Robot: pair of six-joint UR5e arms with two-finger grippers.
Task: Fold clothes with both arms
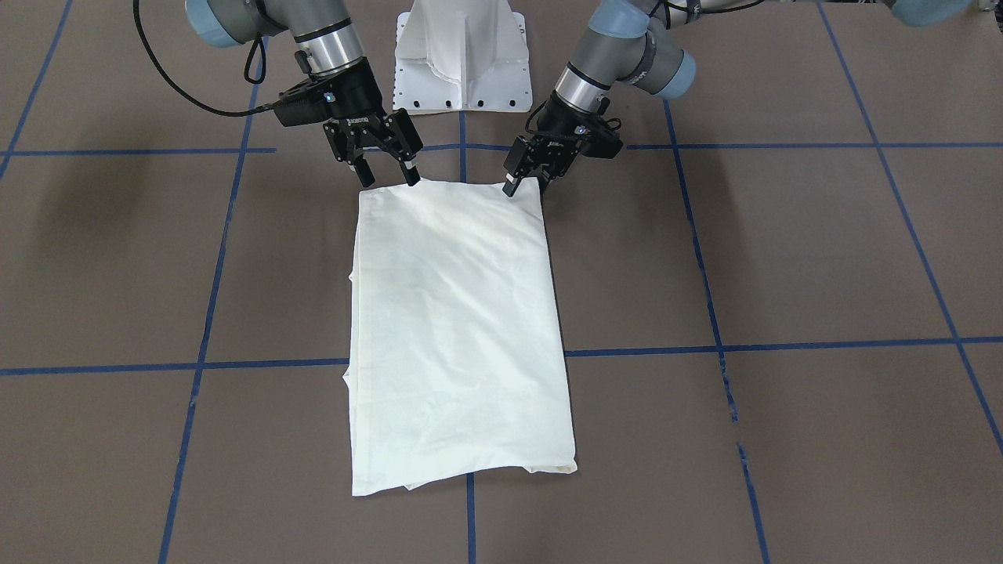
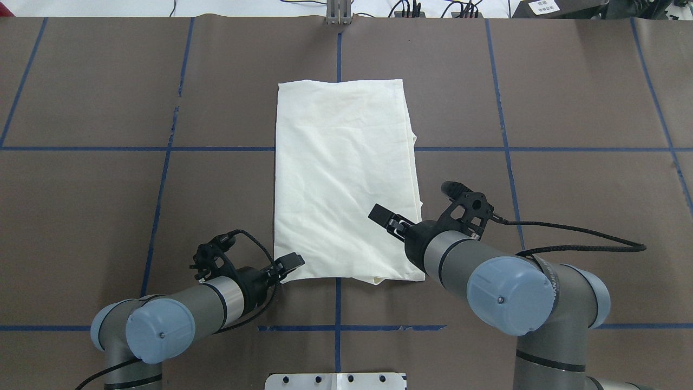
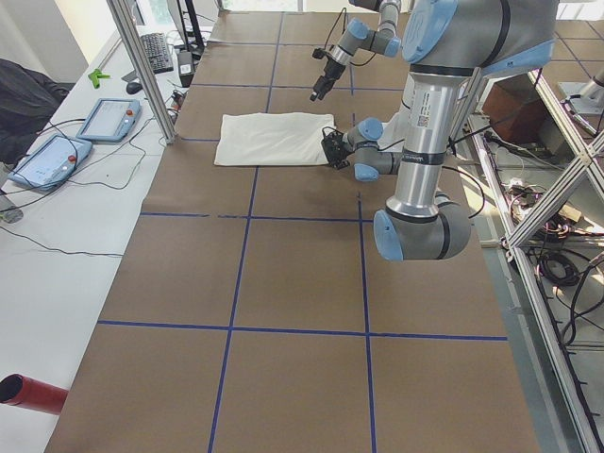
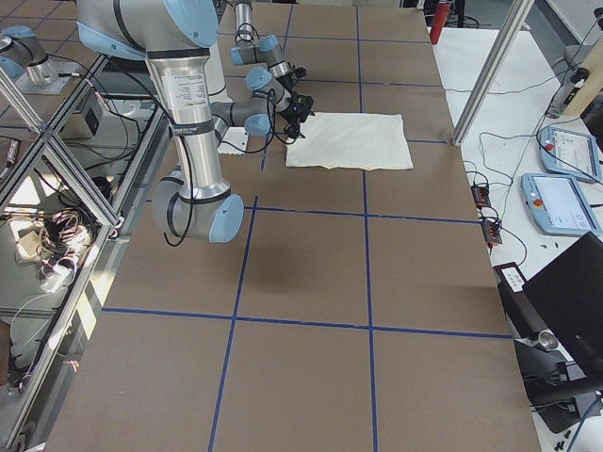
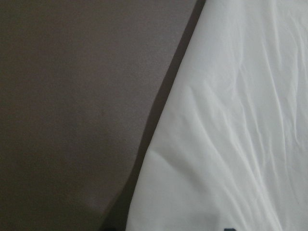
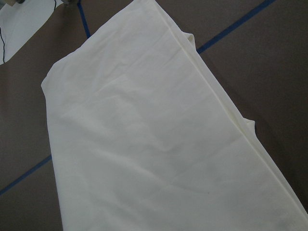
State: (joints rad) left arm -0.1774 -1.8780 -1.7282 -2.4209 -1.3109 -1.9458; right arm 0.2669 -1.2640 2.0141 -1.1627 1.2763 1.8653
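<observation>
The cream shirt [image 1: 458,329] lies flat on the brown table, folded into a long rectangle with the plain side up; its print is hidden. It also shows in the overhead view [image 2: 344,179] and both wrist views [image 5: 231,134] [image 6: 144,144]. My left gripper [image 1: 526,186] [image 2: 287,265] is open and low at the shirt's near left corner, its fingers either side of the edge. My right gripper [image 1: 388,174] [image 2: 385,218] is open and empty, held a little above the shirt's near right corner.
The white pedestal base [image 1: 462,63] stands just behind the shirt's near edge. Blue tape lines [image 2: 216,148] grid the brown table. Teach pendants [image 3: 104,118] lie on a side bench beyond an aluminium post [image 3: 142,66]. A red cylinder [image 3: 33,394] lies at that bench's end.
</observation>
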